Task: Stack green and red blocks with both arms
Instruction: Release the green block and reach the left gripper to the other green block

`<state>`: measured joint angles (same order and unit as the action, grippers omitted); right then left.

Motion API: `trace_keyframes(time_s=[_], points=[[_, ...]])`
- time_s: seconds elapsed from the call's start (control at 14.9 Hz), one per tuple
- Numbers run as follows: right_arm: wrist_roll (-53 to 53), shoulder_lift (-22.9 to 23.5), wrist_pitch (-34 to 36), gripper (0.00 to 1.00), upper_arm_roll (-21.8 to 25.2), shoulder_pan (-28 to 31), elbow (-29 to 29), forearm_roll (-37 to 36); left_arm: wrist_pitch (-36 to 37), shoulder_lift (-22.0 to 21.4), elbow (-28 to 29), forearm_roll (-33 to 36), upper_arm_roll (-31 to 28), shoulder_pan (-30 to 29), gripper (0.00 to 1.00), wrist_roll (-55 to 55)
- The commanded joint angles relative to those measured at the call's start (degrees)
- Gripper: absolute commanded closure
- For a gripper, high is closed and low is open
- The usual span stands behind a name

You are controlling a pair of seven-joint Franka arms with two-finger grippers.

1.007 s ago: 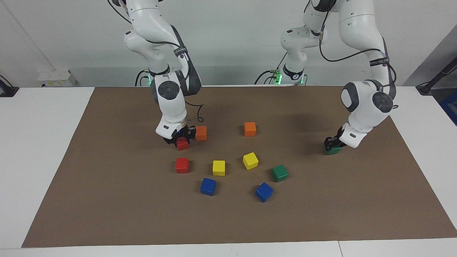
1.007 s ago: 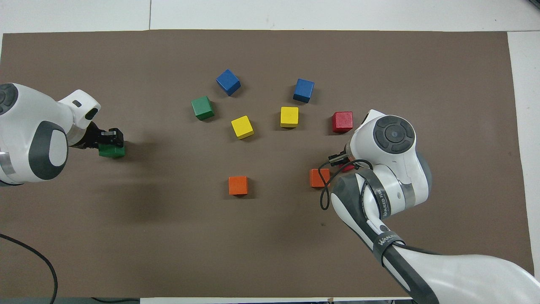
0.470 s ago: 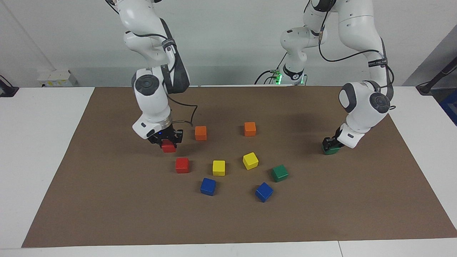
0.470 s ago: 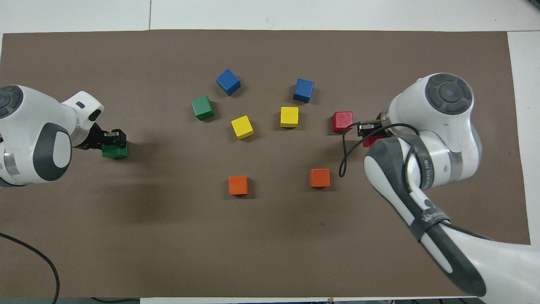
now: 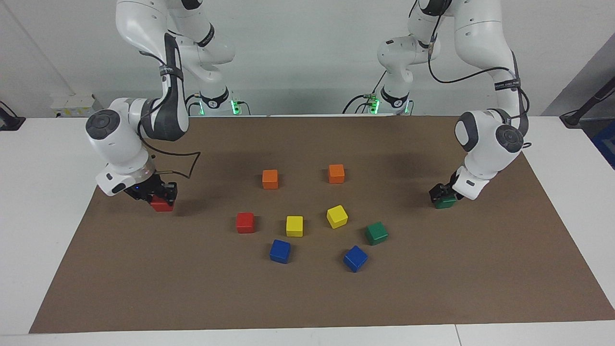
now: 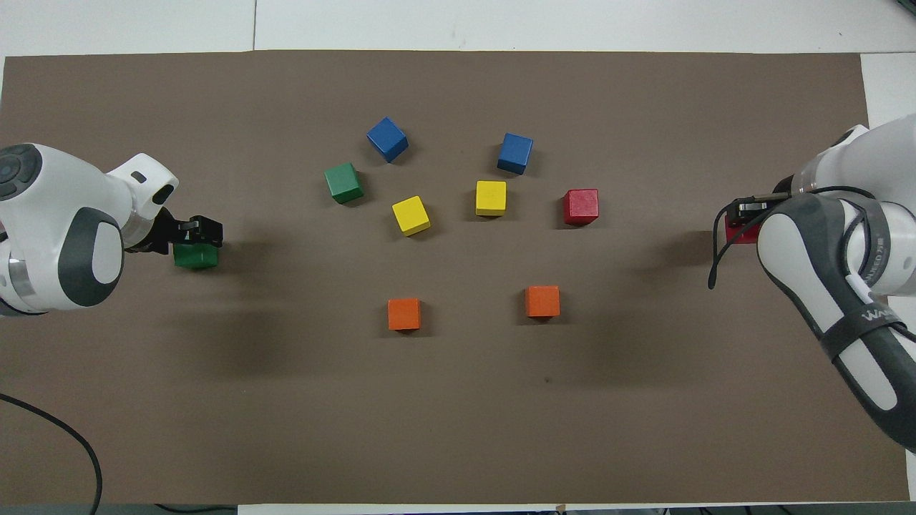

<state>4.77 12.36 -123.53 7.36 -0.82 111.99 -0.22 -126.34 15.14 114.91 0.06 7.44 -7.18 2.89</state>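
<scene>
- Now the right gripper (image 5: 156, 194) is low over the brown mat (image 5: 307, 298) at the right arm's end of the desk (image 5: 43, 192), its jaws pinching a held red block (image 5: 162, 205); in the overhead view the same gripper (image 6: 744, 214) shows just past the arm's white wrist, with only a corner of that held red block (image 6: 737, 232) visible.
- The held red block hangs clear of the mat.
- At the left arm's end, the left gripper (image 5: 441, 193) is down at a green block (image 5: 445, 202), jaws open around its sides; from overhead the left gripper (image 6: 197, 232) sits on the green block (image 6: 195, 255), which appears to rest on the mat.
- Near the middle, a free red block (image 5: 245, 222) lies toward the right arm's end, and a free green block (image 5: 376, 233) lies toward the left arm's end; both are apart from any gripper.
- Between them sit two yellow cubes (image 5: 294, 226), the second one (image 5: 337, 216) tilted askew.
- Two blue cubes (image 5: 280, 251) lie farther from the robots than the yellow ones, the other one (image 5: 355, 258) just beside the free green block.
- Two orange cubes (image 5: 270, 179) lie nearer to the robots than the yellow ones, the second (image 5: 336, 173) well apart from the first.
- No block stands on another.
</scene>
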Motion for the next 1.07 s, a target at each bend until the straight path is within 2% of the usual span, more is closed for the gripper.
trace_keyframes(time_s=[0.0,0.13,0.4,0.54,0.67,0.87,1.01], points=[[1.2,-0.49,-2.32,1.0,-0.68,0.29,2.61,1.19,1.35,-0.9,-1.26,0.03,-0.5,0.67,0.0,0.89],[1.38,-0.49,-4.08,1.0,-0.68,0.64,4.1,1.1,3.03,-0.9,-2.84,-0.06,-0.5,2.24,0.0,2.46],[2.34,0.21,-5.92,1.0,-0.77,0.38,5.77,1.19,4.52,-0.55,-5.65,-0.15,-0.06,4.71,0.0,12.73],[2.52,0.12,-8.74,1.0,-0.77,0.12,7.71,1.19,3.92,-0.46,-6.62,-0.41,-0.24,9.09,0.0,21.93],[2.52,0.3,-8.83,1.0,-0.77,-0.06,7.8,1.19,3.56,1.2,-8.98,-0.41,-0.15,12.0,0.0,28.55],[2.52,0.91,-9.8,1.0,-0.77,-0.06,8.24,1.19,3.47,2.69,-12.24,-0.5,-0.15,14.64,0.0,31.29],[2.61,0.91,-9.8,1.0,-0.77,-0.06,8.24,1.19,5.4,5.93,-18.02,-0.5,-0.32,17.44,0.0,31.65]])
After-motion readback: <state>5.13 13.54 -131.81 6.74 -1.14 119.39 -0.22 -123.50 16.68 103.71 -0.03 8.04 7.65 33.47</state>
